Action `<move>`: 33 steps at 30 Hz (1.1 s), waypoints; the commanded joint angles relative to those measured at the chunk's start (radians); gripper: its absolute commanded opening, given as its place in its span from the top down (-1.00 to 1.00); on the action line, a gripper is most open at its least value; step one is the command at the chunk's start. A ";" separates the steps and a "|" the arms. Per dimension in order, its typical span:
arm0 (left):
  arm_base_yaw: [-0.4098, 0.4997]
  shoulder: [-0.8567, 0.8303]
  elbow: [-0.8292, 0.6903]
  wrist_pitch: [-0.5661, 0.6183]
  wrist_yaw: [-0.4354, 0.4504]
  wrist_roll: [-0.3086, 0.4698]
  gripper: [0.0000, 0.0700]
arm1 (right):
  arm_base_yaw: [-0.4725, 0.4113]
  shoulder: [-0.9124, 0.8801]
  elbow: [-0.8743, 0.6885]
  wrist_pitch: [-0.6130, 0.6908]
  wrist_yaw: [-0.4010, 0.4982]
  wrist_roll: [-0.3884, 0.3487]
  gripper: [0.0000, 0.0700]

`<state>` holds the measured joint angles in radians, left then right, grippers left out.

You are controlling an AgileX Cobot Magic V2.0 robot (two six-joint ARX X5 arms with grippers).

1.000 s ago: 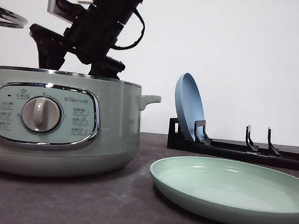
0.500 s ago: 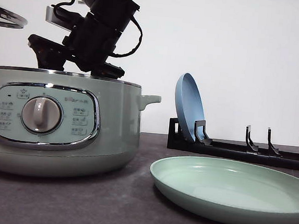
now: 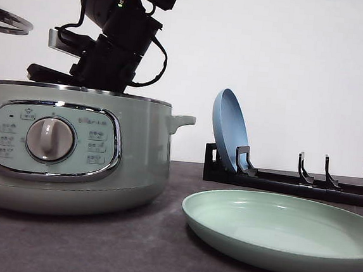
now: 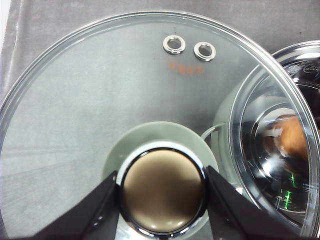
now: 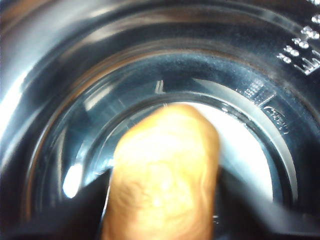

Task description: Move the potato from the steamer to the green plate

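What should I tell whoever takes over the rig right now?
Left gripper: shut on the lid knob, holding the glass lid off to the side of the steamer.
Right gripper: down inside the steamer, a finger on each side of the potato; whether it is clamped cannot be told from the blurred close view.
Green plate: on the table right of the steamer, nothing on it.
Done: lid off, right arm at the potato.
Left: secure the grip, lift the potato out, set it on the green plate.
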<state>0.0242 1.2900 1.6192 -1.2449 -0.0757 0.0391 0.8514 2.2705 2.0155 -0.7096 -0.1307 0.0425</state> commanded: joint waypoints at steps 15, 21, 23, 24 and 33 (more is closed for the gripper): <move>0.002 -0.005 0.026 0.040 -0.003 0.002 0.98 | -0.018 -0.129 0.029 -0.036 0.001 0.010 0.48; 0.002 -0.005 0.026 0.040 -0.002 0.002 0.98 | -0.044 -0.285 0.029 -0.096 0.001 0.004 0.50; 0.002 -0.005 0.026 0.040 -0.001 0.002 0.98 | -0.056 -0.335 0.029 -0.129 0.001 0.003 0.50; 0.002 -0.005 0.026 0.040 0.005 0.002 0.98 | -0.065 -0.361 0.028 -0.147 0.001 0.003 0.50; -0.005 -0.005 0.026 0.045 0.052 0.002 0.98 | -0.172 -0.558 -0.007 -0.274 0.001 0.002 0.52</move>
<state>0.0208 1.2900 1.6192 -1.2369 -0.0223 0.0391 0.6798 1.7124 2.0037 -0.9800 -0.1307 0.0418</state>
